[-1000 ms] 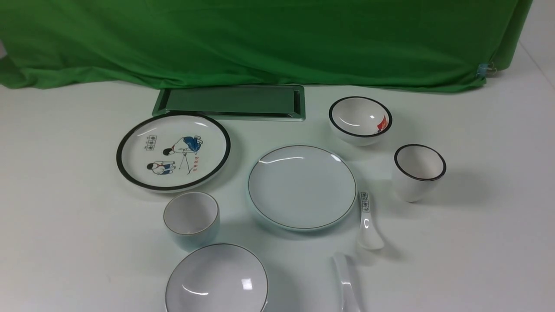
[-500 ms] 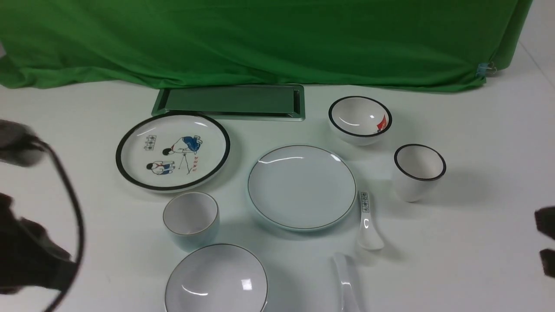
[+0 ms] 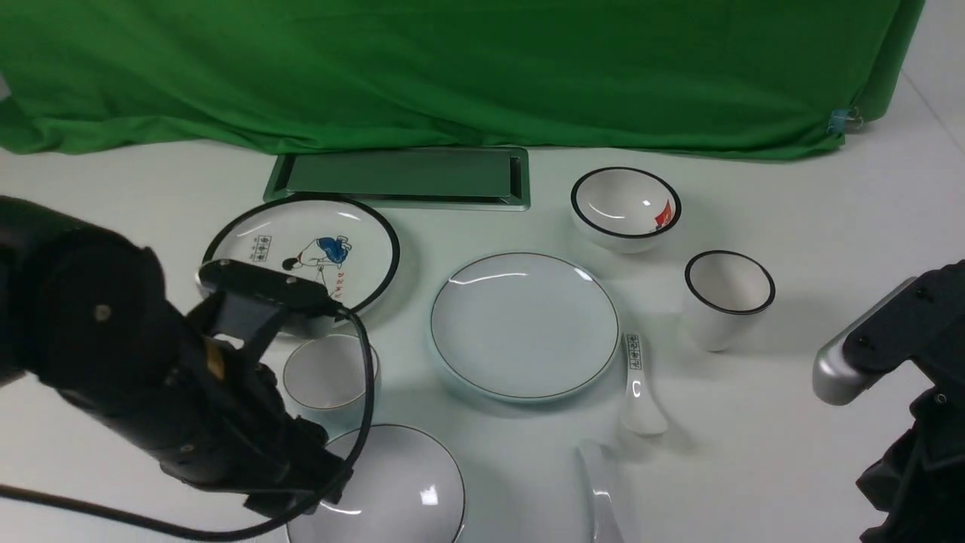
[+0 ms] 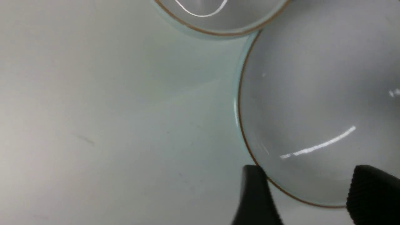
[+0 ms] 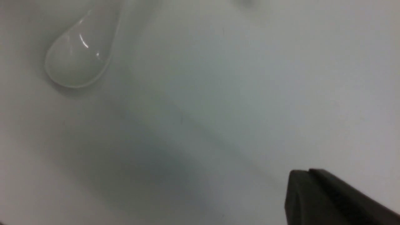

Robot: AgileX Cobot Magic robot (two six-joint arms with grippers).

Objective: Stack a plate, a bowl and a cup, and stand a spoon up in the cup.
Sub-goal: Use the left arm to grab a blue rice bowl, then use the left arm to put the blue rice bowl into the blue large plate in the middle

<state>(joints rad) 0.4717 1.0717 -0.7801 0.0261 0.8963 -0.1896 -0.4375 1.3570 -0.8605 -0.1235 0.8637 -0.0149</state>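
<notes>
Two fingers of our left end effector point(image 4: 309, 197) stood spread, the rim of the bowl point(image 4: 315, 93) running between them and nothing pinched. The bowl, round with no long axis, sat on the surface point(image 3: 754, 467) right beneath this nearer arm, with the plate point(image 3: 524, 324) beyond it to the right. Our right end effector point(image 5: 304, 184) was pressed together, empty. Print on the second spoon point(image 3: 635, 354) and the cartoon plate point(image 3: 301, 260) was too small to read.

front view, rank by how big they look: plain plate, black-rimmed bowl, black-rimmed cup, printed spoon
1. plain plate
2-3. black-rimmed bowl and black-rimmed cup: look about alike, and the bowl sits farther back, so unranked
4. printed spoon
</notes>
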